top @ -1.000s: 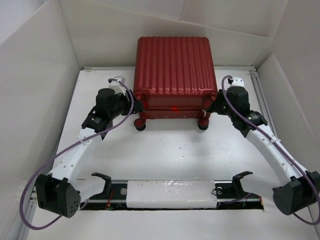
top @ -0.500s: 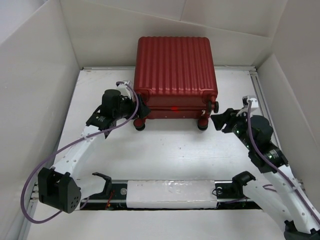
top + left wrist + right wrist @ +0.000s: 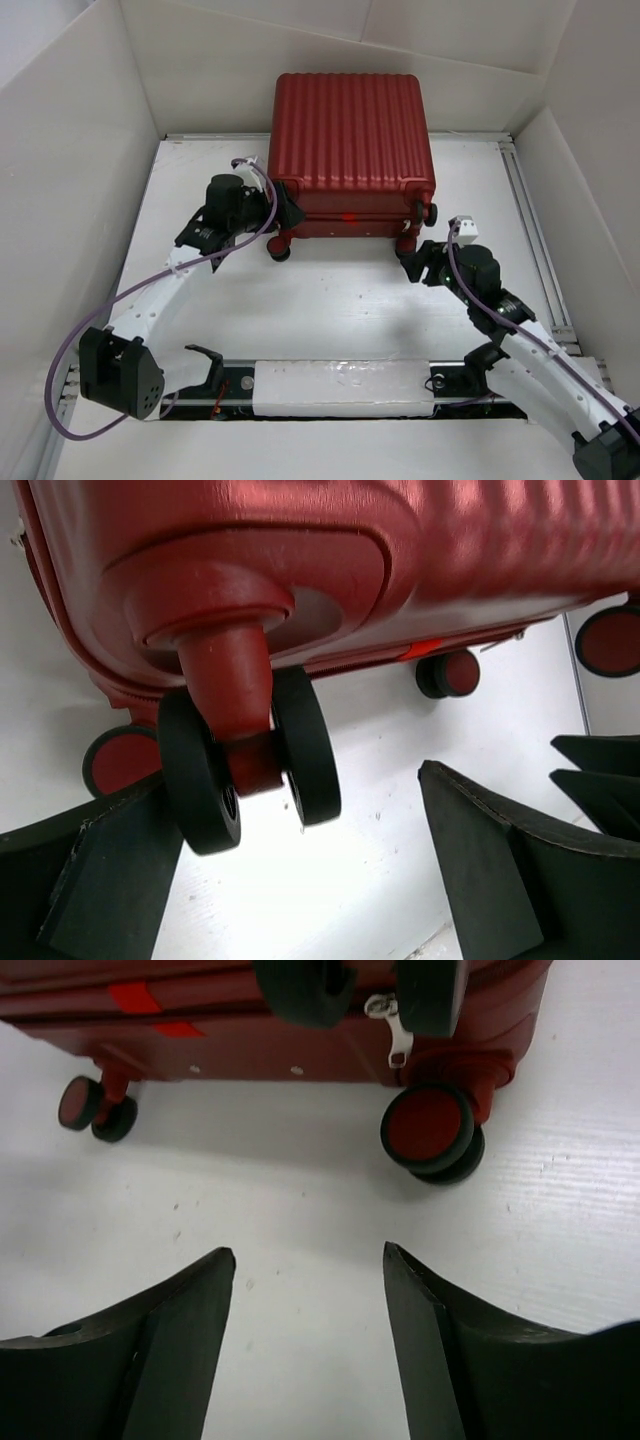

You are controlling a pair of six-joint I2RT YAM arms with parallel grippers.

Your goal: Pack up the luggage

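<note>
The luggage (image 3: 350, 150) is a dark red ribbed hard-shell suitcase, lying closed at the back middle of the table, wheels toward me. My left gripper (image 3: 281, 212) is open at its near left corner, with a double black wheel (image 3: 250, 760) between the fingers, close to the left one. The shell (image 3: 400, 550) fills the top of the left wrist view. My right gripper (image 3: 414, 262) is open and empty just in front of the near right wheel (image 3: 432, 1132). A metal zipper pull (image 3: 397, 1035) hangs on the suitcase edge (image 3: 250, 1050). The lining is hidden.
White walls enclose the table (image 3: 330, 300) on the left, back and right. A rail with a white padded strip (image 3: 340, 385) and two black hooks runs along the near edge. Purple cables trail from both arms.
My right arm has swung away from the suitcase's right side and come down toward its near right wheel. My left gripper has stayed at the near left corner.
</note>
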